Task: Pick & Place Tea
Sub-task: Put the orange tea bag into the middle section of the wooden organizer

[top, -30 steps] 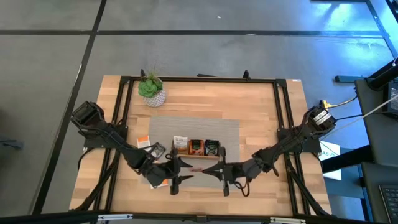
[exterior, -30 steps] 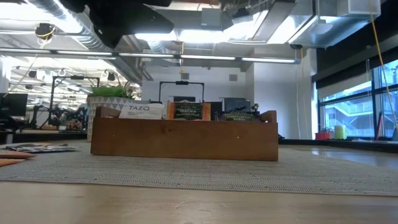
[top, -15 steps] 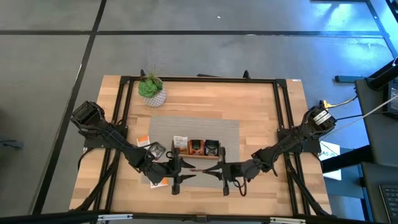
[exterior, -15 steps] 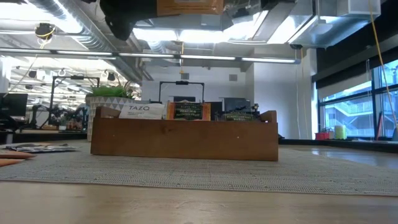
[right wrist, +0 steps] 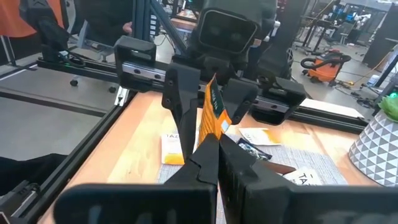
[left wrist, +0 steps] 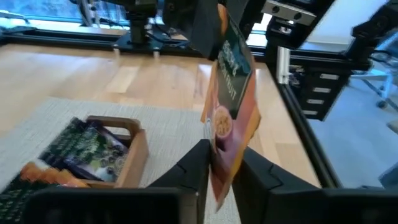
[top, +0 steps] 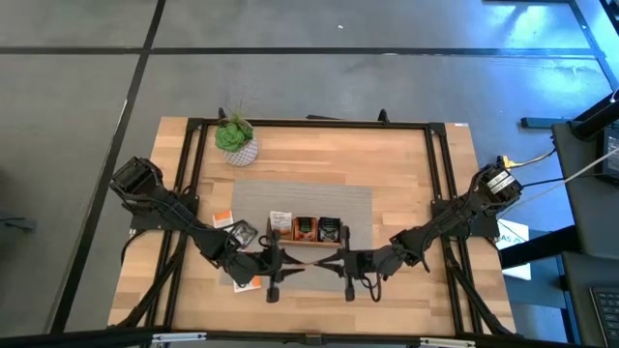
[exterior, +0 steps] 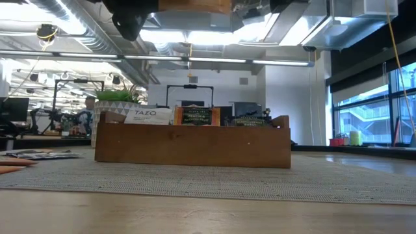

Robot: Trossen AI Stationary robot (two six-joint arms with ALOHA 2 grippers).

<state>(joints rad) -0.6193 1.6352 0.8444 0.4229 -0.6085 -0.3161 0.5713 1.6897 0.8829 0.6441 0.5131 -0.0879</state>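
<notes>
One orange tea sachet (left wrist: 229,106) is up in the air in front of the long wooden tray (top: 308,229), on edge between my two grippers. My right gripper (right wrist: 214,149) is shut on it from the table's right. My left gripper (left wrist: 225,171) comes from the left, its fingers drawn in close on either side of the sachet's other end. In the low view the sachet (exterior: 195,5) shows at the top, high above the tray (exterior: 192,144). The tray holds more sachets, standing in its compartments. My right gripper pinches one end of the sachet (right wrist: 213,127) between its two fingers, which lie about level and come from the table's right. The sachet stands on edge, clear of the table. My left gripper has a finger (left wrist: 198,167) against each face of the other end; whether they touch it I cannot tell.
Loose sachets (top: 232,227) lie on the grey mat's (top: 300,198) left part, and one orange sachet (top: 247,283) lies near the front edge. A small plant in a white pot (top: 235,137) stands at the far left. Black frame rails run along the table's sides.
My left gripper's fingers have drawn together around the sachet's near end while both arms stay in place. The sachet has come into the top of the low view, where it did not show a second ago.
</notes>
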